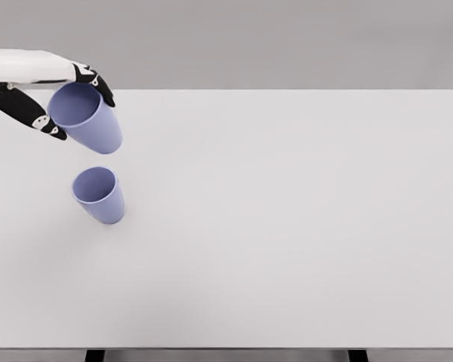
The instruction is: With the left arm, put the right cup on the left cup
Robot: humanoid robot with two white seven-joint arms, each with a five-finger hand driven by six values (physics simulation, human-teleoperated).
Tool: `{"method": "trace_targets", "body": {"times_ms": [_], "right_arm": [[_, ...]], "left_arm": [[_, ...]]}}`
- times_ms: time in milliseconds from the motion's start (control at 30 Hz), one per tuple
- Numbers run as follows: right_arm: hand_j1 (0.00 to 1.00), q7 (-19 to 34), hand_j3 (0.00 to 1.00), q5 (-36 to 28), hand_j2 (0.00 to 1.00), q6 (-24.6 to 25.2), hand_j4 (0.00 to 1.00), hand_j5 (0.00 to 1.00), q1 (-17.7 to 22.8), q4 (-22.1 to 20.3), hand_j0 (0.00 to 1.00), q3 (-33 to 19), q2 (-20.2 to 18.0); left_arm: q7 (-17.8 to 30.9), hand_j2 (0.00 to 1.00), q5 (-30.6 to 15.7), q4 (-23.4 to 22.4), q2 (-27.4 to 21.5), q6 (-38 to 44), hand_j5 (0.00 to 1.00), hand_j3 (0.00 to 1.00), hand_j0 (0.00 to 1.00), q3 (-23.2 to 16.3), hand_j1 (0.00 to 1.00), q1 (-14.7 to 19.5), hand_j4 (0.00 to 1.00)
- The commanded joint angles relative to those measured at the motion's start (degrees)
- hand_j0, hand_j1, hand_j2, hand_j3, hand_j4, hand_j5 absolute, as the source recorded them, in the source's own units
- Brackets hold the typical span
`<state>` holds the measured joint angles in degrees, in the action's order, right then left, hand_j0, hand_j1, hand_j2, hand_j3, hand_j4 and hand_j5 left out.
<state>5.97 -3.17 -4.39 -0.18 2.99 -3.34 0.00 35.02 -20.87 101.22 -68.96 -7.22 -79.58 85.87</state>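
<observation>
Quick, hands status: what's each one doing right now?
Left hand: shut on the raised lavender plastic cup, above the second lavender cup on the table.
Right hand: not in view.

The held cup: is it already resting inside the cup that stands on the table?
No. The held cup, gripped by the left hand, hangs above the standing cup with bare table visible between them.

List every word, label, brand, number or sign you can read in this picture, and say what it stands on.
None: no readable text, number or sign shows anywhere.
The plain lilac plastic cup held by the left hand: cup unmarked.
The second lilac plastic cup standing on the table: unmarked.
The white rectangular table: bare surface, no marks.
</observation>
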Motion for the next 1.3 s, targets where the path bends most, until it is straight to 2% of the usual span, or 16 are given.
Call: {"method": "trace_targets", "body": {"times_ms": [0,733,1267], "right_arm": [[1.00,0.0,1.00,0.0,1.00,0.0,1.00,1.00,0.0,0.0,1.00,0.0,0.0],[1.00,0.0,1.00,-0.1,1.00,0.0,1.00,1.00,0.0,0.0,1.00,0.0,0.0],[1.00,0.0,1.00,0.0,1.00,0.0,1.00,1.00,0.0,0.0,1.00,0.0,0.0]], "left_arm": [[0.0,0.70,-0.1,0.1,-0.4,-1.7,0.70,0.70,0.70,-0.1,0.70,0.0,0.70],[0.0,0.70,-0.1,0.3,-5.0,-12.3,0.70,0.70,0.70,-1.3,0.70,-1.1,0.70],[0.0,0.70,0.0,0.3,-5.0,-11.4,0.70,0.70,0.70,-4.7,0.70,-1.0,0.70]]}}
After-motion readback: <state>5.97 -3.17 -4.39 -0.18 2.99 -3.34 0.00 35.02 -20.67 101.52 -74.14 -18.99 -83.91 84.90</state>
